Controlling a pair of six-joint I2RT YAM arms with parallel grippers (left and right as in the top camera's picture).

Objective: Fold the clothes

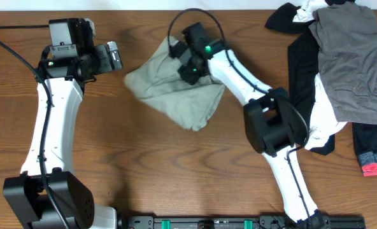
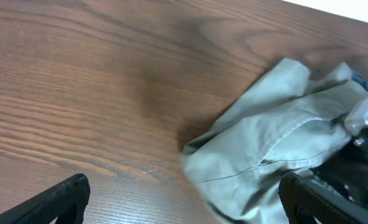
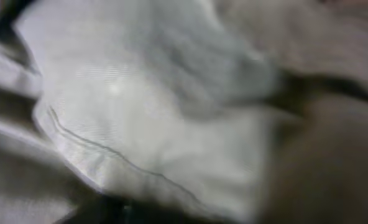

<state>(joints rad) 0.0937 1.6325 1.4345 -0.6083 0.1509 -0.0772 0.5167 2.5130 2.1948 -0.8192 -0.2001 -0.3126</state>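
shorts (image 1: 176, 95) bunched by the far edge of the tabletop (image 1: 144, 165), midway along, right gripper (image 1: 188, 69) planted on top of them, buried in cloth so i can't tell its jaws, left gripper (image 1: 115, 56) spread wide, empty, just off the heap's left side.

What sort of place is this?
Probably a robot lab or test bench: a left arm and a right arm at a wooden table, a khaki garment between them, and a pile of clothes at the side.
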